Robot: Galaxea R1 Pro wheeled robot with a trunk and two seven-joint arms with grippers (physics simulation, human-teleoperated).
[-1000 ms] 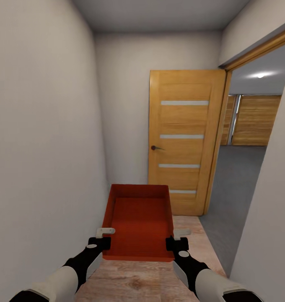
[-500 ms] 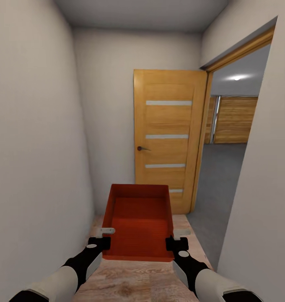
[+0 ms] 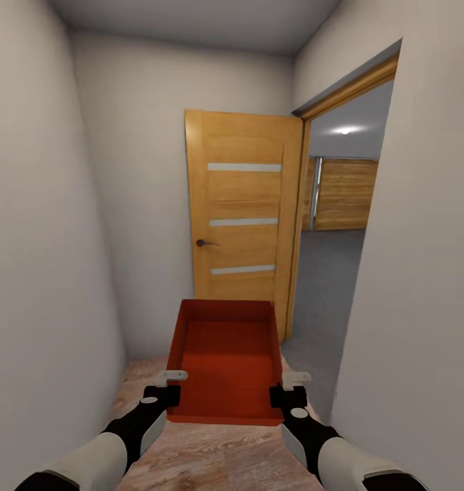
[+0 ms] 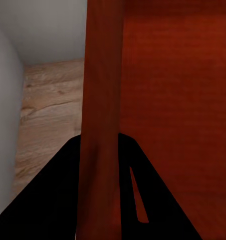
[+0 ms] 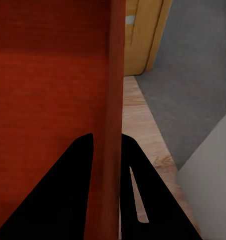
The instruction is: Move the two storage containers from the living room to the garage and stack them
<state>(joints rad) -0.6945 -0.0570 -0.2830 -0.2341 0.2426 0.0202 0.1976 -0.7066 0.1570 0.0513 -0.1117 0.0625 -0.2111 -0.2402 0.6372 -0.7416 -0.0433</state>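
Note:
I carry one orange-red storage container (image 3: 225,358) in front of me, level and empty. My left gripper (image 3: 169,383) is shut on its left wall (image 4: 100,125), and my right gripper (image 3: 291,385) is shut on its right wall (image 5: 112,125). In each wrist view the bin's wall runs between the two dark fingers. The second container is out of view. Through the doorway at the right lies the garage's dark grey concrete floor (image 3: 324,286).
I stand in a narrow white hallway on light wood planks (image 3: 211,457). An orange wooden door (image 3: 242,218) stands open ahead. White walls are close at left (image 3: 41,273) and right (image 3: 423,286). A wooden garage door (image 3: 341,194) shows beyond the doorway.
The whole view has swung to the right: the door and doorway slid left in the picture. The bin and both grippers keep the same hold and place.

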